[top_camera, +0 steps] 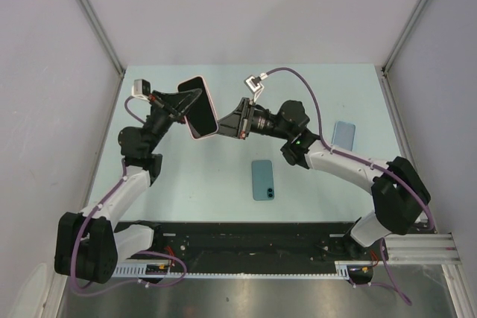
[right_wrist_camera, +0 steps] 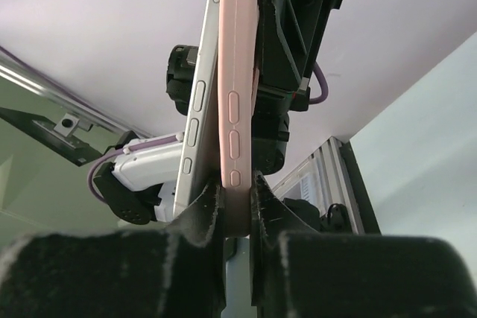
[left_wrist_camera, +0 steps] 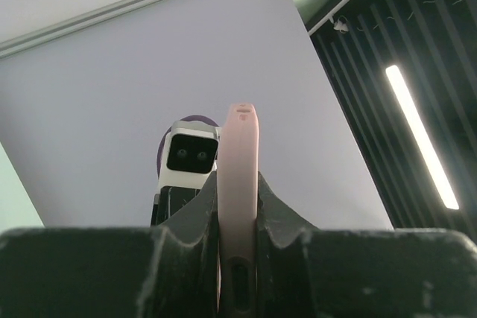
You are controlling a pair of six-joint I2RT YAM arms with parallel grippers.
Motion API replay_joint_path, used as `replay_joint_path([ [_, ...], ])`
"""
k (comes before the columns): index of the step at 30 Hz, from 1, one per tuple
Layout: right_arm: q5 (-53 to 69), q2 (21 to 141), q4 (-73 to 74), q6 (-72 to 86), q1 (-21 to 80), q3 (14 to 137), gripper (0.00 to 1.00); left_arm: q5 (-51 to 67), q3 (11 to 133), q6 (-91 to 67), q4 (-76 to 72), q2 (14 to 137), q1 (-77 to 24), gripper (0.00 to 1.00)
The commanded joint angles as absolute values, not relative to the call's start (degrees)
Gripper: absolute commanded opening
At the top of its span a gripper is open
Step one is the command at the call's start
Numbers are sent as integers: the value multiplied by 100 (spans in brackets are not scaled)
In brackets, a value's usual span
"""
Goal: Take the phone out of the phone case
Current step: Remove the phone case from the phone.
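Observation:
A phone with a dark screen sits in a pink case and is held in the air between both grippers, above the far part of the table. My left gripper is shut on the case's upper left edge; in the left wrist view the pink case stands edge-on between its jaws. My right gripper is shut on the lower right end. In the right wrist view its jaws pinch the pink case, and the silver phone edge leans away from the case to the left.
A teal phone lies flat on the table's middle, near the arms. A light blue phone or case lies at the right, beside the right arm. Grey walls stand on three sides of the pale green table.

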State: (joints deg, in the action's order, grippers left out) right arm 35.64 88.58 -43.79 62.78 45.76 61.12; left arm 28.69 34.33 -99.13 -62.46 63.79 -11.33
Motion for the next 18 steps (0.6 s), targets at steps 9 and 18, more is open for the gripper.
replay_joint_path([
  [9, 2470, 8315, -2663, 5853, 4105, 5714, 0, 4043, 3568, -9405, -5793, 6162, -1406, 56],
  [18, 1478, 7358, -1048, 4993, 3648, 5291, 0, 4201, 4183, -7771, -3421, 5836, -1345, 100],
])
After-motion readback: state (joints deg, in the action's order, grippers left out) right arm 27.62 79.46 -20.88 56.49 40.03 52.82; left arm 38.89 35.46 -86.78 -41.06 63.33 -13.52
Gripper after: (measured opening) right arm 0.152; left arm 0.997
